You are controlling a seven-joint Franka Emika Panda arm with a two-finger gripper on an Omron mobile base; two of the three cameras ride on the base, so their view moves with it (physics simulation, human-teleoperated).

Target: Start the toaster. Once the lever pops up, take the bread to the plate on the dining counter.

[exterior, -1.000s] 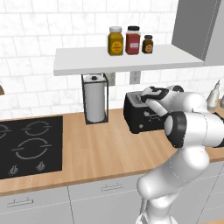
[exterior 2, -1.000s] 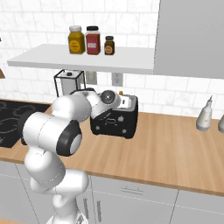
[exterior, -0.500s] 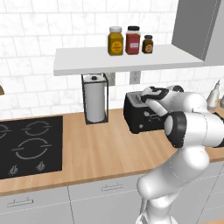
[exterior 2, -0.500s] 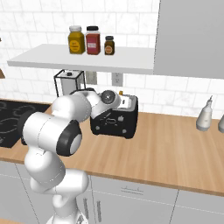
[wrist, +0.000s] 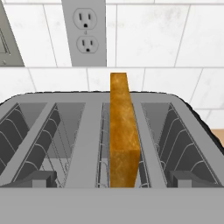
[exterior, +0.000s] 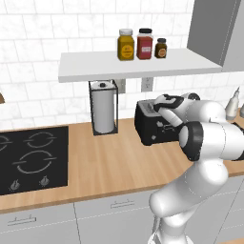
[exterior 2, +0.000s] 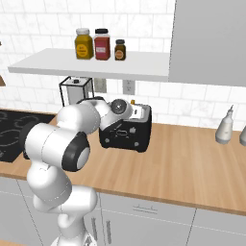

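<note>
The robot's two-finger tool [wrist: 112, 181], its dark tips low in the hand view, stands spread as wide as it goes and holds nothing; it hangs over the top of the small black boxy toaster [exterior: 153, 123] with rounded edges, one tip on each side of the slot that carries the bread. In that hand view the flat slice of bread [wrist: 121, 127], golden brown and seen edge-on, stands upright in the third slot from the left, its top edge rising above the grey slot rims, with wire guides on both sides of it and no fingertip touching it. From the base views the hand sits atop the toaster, the white arm reaching in over the light wood worktop [exterior: 109, 162] on which the toaster stands, close to the white tiled wall. A double wall socket [wrist: 84, 31] is set in the tiles just behind the toaster. To the toaster's left stands a white paper towel roll in a black wire holder [exterior: 103, 108], and farther left a black cooktop [exterior: 29, 157] is set in the worktop. Above, a white shelf [exterior: 133, 64] carries three jars [exterior: 141, 44] side by side. To the right, well apart from the toaster, a pale grey bottle [exterior 2: 225, 127] stands on the worktop.
</note>
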